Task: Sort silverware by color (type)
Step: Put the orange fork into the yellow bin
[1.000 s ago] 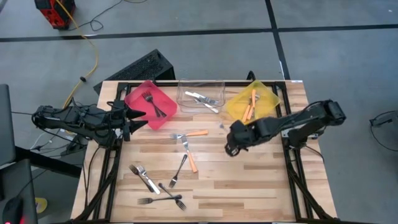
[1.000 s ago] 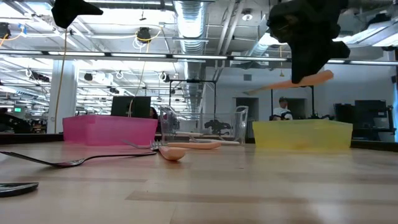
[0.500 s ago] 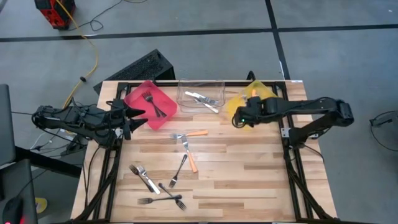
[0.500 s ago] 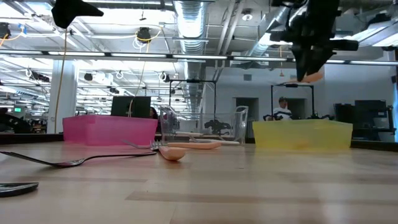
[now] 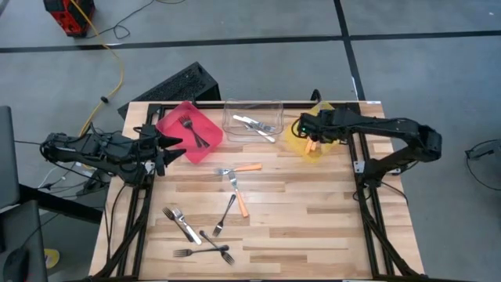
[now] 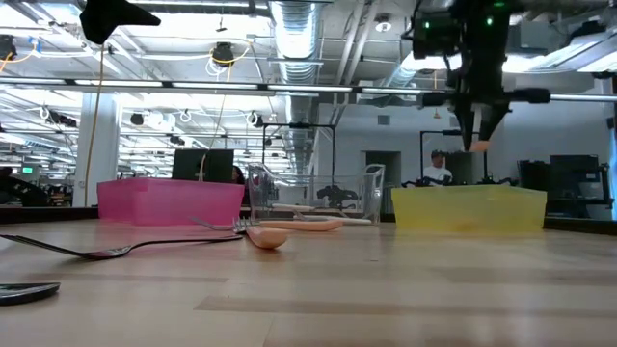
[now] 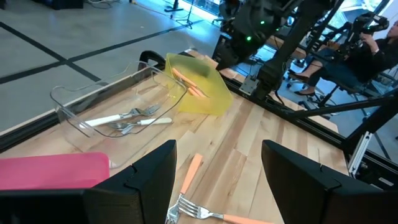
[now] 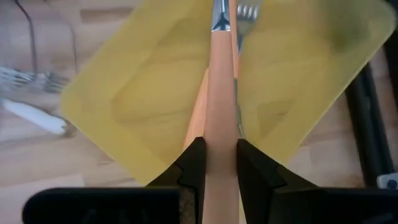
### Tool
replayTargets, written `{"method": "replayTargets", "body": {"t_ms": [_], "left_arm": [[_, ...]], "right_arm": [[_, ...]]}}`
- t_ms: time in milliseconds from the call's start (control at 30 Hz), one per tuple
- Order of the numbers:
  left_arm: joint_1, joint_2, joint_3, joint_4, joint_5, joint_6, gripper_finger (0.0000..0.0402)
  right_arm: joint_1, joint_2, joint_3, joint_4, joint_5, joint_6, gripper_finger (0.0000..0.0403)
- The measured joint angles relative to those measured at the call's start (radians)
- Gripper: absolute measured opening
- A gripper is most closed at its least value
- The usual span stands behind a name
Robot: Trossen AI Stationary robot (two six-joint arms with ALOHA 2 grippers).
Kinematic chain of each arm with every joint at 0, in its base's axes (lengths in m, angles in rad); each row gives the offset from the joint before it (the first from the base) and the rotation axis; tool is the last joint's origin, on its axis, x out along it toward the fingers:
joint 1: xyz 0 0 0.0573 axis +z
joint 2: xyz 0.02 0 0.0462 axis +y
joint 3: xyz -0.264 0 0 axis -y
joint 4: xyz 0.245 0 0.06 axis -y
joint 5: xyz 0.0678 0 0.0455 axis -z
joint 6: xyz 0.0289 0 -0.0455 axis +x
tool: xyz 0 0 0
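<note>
Right gripper [image 8: 214, 165] is hovering over the yellow bin [image 5: 299, 135], pinching an orange fork [image 8: 219, 106] by its handle. Drop-off step. Next move likely calls for spreading the fingers. Left gripper [image 5: 168, 146] is waiting spread beside the red bin [image 5: 188, 145].

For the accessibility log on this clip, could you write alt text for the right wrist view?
The right end effector grips an orange-handled fork by its handle, holding it directly over the yellow bin, which already contains at least one more orange-handled fork. Beside the bin, on the wooden table, part of the clear bin with silver forks shows.
</note>
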Motion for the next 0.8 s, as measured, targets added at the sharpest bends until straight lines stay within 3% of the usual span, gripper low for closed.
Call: {"method": "replayTargets", "body": {"t_ms": [400, 800], "left_arm": [[0.0, 0.0, 0.0, 0.0, 0.0, -0.001, 0.022], [0.0, 0.0, 0.0, 0.0, -0.001, -0.002, 0.022]], "right_arm": [[-0.127, -0.001, -0.158, 0.314, -0.123, -0.107, 0.0088], [-0.178, -0.001, -0.264, 0.436, -0.147, -0.1, 0.0088]]}}
